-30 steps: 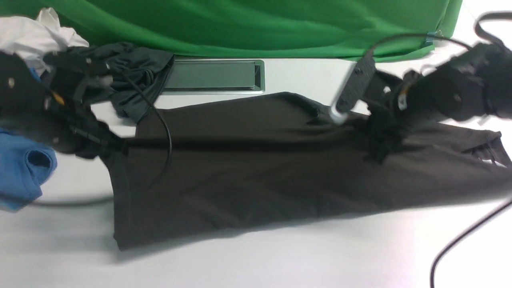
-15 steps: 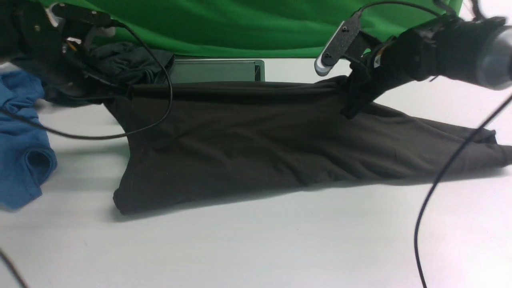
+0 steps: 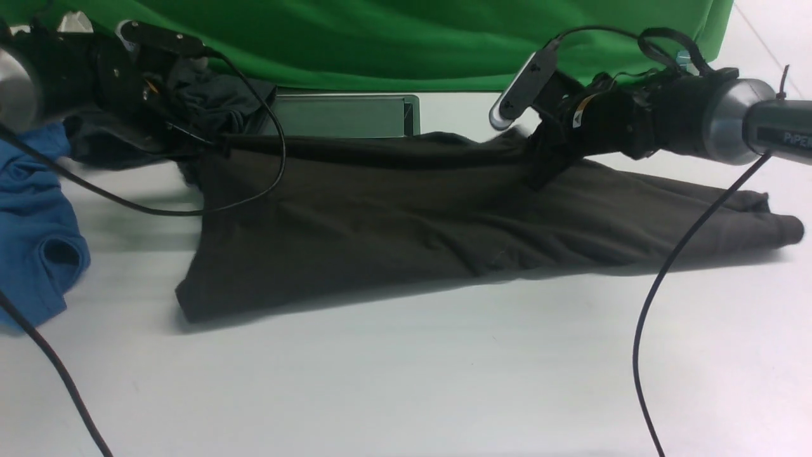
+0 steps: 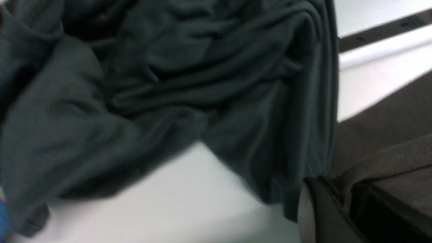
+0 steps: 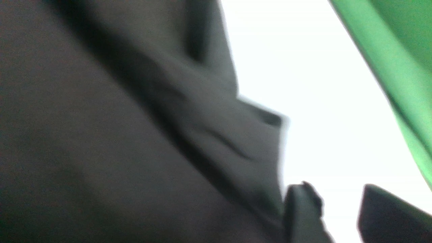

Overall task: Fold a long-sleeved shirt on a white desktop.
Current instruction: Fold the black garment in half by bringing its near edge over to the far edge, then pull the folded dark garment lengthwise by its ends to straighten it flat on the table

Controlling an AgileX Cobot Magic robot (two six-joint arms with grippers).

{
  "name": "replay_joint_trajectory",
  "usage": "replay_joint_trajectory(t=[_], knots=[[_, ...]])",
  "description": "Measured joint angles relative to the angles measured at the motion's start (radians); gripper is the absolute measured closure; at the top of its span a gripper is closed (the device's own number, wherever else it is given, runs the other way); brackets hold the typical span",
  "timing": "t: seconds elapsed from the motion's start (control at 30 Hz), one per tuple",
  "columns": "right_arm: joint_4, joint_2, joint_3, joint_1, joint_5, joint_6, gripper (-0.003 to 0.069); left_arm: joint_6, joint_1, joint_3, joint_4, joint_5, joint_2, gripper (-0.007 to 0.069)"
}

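Roughly centred on the white desktop (image 3: pixel 406 381), the long-sleeved shirt (image 3: pixel 393 228) lies stretched from nine to three o'clock, its far edge drawn straight between both grippers. At its ten o'clock corner the left gripper (image 4: pixel 341 199) has shirt cloth across its fingers; whether it pinches I cannot tell. At one o'clock the right gripper (image 5: pixel 339 206) stands released, fingers parted beside the cloth. A grey hatch (image 3: pixel 342 116) sits at twelve, a charcoal garment (image 3: pixel 216 101) at ten, a blue T-shirt (image 3: pixel 35 216) at nine.
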Motion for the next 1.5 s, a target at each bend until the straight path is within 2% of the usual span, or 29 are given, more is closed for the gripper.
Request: replay_joint_trajectory(t=[0.03,0.07,0.1,0.13,0.17,0.2,0.27,0.3,0.33,0.37,0.4,0.43,0.5,0.53,0.6,0.63,0.67,0.7,0.8,0.97,1.07,1.13,1.2,1.3,1.4,1.47,1.5], knots=[[0.0,0.001,0.0,-0.002,-0.003,0.002,0.0354,0.0,0.0,0.0,0.001,0.0,0.0,0.0531],[0.0,0.001,0.0,-0.009,-0.023,0.021,0.0255,0.001,0.0,0.0,0.025,-0.031,0.008,0.0488],[0.0,0.001,-0.001,-0.013,-0.031,0.034,0.0209,0.001,0.0,0.0,0.045,-0.049,0.01,0.0466],[-0.001,0.001,-0.001,-0.013,-0.031,0.039,0.0203,0.001,0.0,0.0,0.049,-0.057,0.012,0.046],[-0.002,-0.007,-0.001,-0.021,-0.03,0.084,0.0172,0.001,0.0,0.0,0.089,-0.094,0.013,0.0406],[-0.004,-0.01,-0.001,-0.023,-0.021,0.104,0.0174,0.002,0.001,0.0,0.098,-0.111,0.013,0.0388],[-0.004,-0.034,-0.001,-0.026,0.011,0.152,0.0196,0.002,0.002,-0.001,0.126,-0.152,0.014,0.0348],[-0.004,-0.073,-0.001,-0.026,0.069,0.21,0.0265,0.003,0.003,-0.003,0.14,-0.201,0.014,0.0306],[-0.004,-0.079,-0.001,-0.026,0.077,0.21,0.0276,0.003,0.003,-0.003,0.143,-0.201,0.014,0.0306],[0.015,-0.128,-0.006,-0.017,0.152,0.227,0.038,-0.003,0.005,-0.004,0.138,-0.222,0.014,0.0281],[0.019,-0.137,-0.007,-0.014,0.172,0.223,0.0393,-0.006,0.005,-0.004,0.134,-0.223,0.014,0.0281],[0.067,-0.163,-0.022,0.0,0.231,0.182,0.0484,-0.019,0.005,-0.005,0.116,-0.22,0.014,0.0284],[0.167,-0.172,-0.05,0.014,0.317,0.063,0.0577,-0.019,-0.003,-0.005,0.068,-0.189,0.014,0.0326],[0.178,-0.172,-0.052,0.016,0.334,0.049,0.0583,-0.017,-0.006,-0.005,0.057,-0.176,0.014,0.0342],[0.403,-0.137,-0.098,0.024,0.449,-0.131,0.0632,0.076,-0.04,-0.007,-0.043,-0.037,0.007,0.0508],[0.453,-0.124,-0.114,0.024,0.484,-0.189,0.0636,0.111,-0.053,-0.01,-0.072,-0.004,0.003,0.0545],[0.474,-0.109,-0.122,0.024,0.496,-0.209,0.0638,0.128,-0.059,-0.012,-0.104,0.02,0.003,0.0559],[0.529,-0.076,-0.159,0.022,0.523,-0.253,0.0641,0.184,-0.083,-0.022,-0.19,0.101,-0.002,0.0592],[0.577,0.032,-0.272,0.014,0.544,-0.296,0.0642,0.287,-0.137,-0.04,-0.351,0.226,-0.015,0.0608],[0.588,0.184,-0.431,-0.021,0.526,-0.27,0.0643,0.322,-0.195,-0.043,-0.385,0.31,-0.037,0.0608],[0.565,0.258,-0.51,-0.052,0.485,-0.208,0.0639,0.327,-0.227,-0.039,-0.385,0.381,-0.069,0.0608],[0.485,0.28,-0.56,-0.095,0.471,-0.114,0.0617,0.327,-0.26,-0.001,-0.381,0.389,-0.128,0.0608],[0.432,0.258,-0.593,-0.136,0.517,-0.034,0.0584,0.326,-0.284,0.05,-0.38,0.364,-0.195,0.0608],[0.399,0.19,-0.599,-0.184,0.63,0.009,0.0545,0.326,-0.318,0.129,-0.38,0.328,-0.293,0.0608],[0.389,0.091,-0.56,-0.232,0.759,0.039,0.0529,0.326,-0.343,0.202,-0.382,0.32,-0.374,0.0608],[0.387,-0.04,-0.459,-0.289,0.875,0.092,0.0515,0.326,-0.353,0.273,-0.394,0.327,-0.433,0.0608],[0.387,-0.04,-0.449,-0.289,0.882,0.101,0.0511,0.326,-0.353,0.282,-0.396,0.332,-0.436,0.0608]])
